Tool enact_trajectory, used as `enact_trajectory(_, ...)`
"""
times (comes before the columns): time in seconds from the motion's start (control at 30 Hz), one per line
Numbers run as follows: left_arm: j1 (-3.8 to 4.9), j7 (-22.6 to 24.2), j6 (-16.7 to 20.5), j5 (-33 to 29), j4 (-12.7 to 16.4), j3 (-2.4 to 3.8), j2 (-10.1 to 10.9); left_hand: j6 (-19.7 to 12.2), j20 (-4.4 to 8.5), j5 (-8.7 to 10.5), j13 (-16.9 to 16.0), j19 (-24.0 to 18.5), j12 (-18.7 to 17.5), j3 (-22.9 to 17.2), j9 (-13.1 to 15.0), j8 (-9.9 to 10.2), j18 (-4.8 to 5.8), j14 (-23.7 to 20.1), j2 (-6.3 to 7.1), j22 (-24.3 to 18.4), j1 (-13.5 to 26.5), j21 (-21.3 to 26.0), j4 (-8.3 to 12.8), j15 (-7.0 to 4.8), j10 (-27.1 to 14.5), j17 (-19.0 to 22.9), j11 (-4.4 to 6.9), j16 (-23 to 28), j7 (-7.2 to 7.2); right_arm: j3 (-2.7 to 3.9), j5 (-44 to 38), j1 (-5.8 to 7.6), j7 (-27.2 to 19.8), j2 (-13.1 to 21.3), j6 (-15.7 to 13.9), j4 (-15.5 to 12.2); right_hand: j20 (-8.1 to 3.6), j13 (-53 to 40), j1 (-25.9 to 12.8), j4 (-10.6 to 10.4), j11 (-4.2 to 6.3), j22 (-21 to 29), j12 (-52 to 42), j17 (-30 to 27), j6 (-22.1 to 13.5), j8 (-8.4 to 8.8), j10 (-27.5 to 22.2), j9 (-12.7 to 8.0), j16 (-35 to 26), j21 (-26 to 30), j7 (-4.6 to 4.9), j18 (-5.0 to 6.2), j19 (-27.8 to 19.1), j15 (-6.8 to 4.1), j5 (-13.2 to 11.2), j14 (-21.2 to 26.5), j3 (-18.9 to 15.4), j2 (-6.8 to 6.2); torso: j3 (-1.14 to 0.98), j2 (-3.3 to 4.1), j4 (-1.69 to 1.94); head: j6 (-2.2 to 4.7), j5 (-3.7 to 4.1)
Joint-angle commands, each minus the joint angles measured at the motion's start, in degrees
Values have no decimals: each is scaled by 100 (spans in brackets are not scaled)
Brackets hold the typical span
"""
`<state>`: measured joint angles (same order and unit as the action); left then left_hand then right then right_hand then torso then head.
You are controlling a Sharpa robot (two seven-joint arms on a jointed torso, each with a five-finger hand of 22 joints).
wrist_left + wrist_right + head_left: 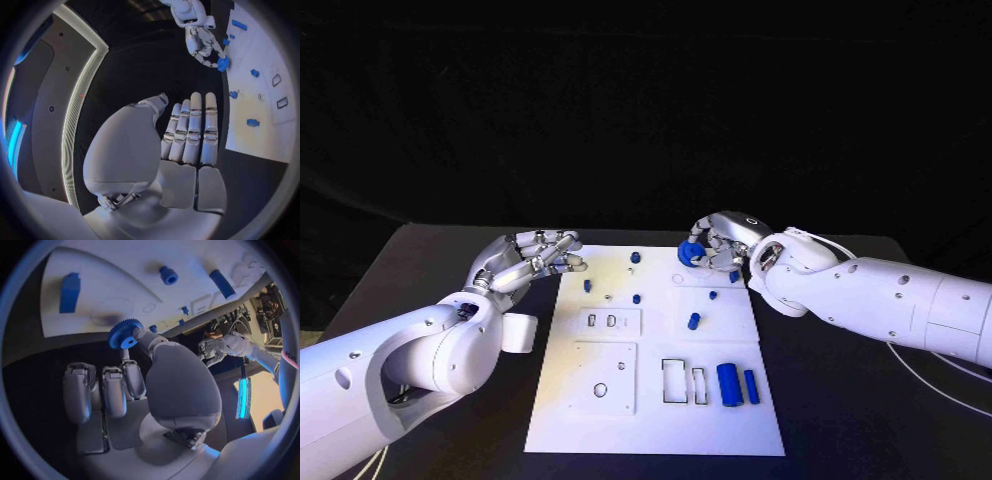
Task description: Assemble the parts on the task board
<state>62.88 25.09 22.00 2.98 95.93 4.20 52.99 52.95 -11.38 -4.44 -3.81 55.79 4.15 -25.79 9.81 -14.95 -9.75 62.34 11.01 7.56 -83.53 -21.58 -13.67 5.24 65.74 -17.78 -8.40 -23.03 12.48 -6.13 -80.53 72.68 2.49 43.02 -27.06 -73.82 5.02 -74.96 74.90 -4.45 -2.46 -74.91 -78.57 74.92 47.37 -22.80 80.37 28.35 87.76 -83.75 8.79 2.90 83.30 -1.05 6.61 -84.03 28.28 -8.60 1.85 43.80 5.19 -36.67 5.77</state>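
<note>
Black table bearing white board; right hand pinching blue gear at 12 o'clock; left hand loosely curled, empty, at 10 o'clock; black backdrop.

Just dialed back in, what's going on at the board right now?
The right hand holds a blue gear over the far edge of the white task board. The left hand hovers by the board's left edge, fingers apart, holding nothing. Two blue cylinders lie side by side near the board's right edge, and a few small blue parts sit around its middle.
</note>
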Motion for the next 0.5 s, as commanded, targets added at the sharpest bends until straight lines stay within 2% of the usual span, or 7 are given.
enact_trajectory(0.03,6,34,-117,-14,4,5,-14,-45,-3,26,-4,13,-21,-13,-6,30,-66,-16,-6,-7,31,-20,-7,6,-10,-7,-22,-37,-4,1,-491,-3,-204,-22,-479,-141,-13,-106,-141,-66,15,-643,21,888,342,-146,7,71,26,2,-187,-54,14,-41,31,-467,78,-18,-2,2,0,4,-20)
enact_trajectory(0.23,6,38,-130,-14,5,5,-23,-46,-4,27,-4,12,-22,-10,-6,31,-66,-18,0,-8,40,-20,-8,7,-10,-10,-22,-38,-4,2,-692,-3,-67,-202,-491,-291,-17,-112,-210,-82,17,-670,21,901,338,-134,16,69,30,-13,-187,-60,33,-45,75,-470,112,-71,6,2,-2,13,-38)
enact_trajectory(0.5,6,34,-145,-14,9,5,-39,-47,-5,28,-5,10,-23,-7,-6,32,-66,-20,7,-9,52,-19,-10,8,-9,-14,-23,-38,-4,1,-821,-2,151,-617,-323,-193,-17,-105,-261,-101,8,-680,31,905,300,-91,13,53,32,-17,-173,-63,39,-40,72,-471,139,-99,10,5,6,7,-79)
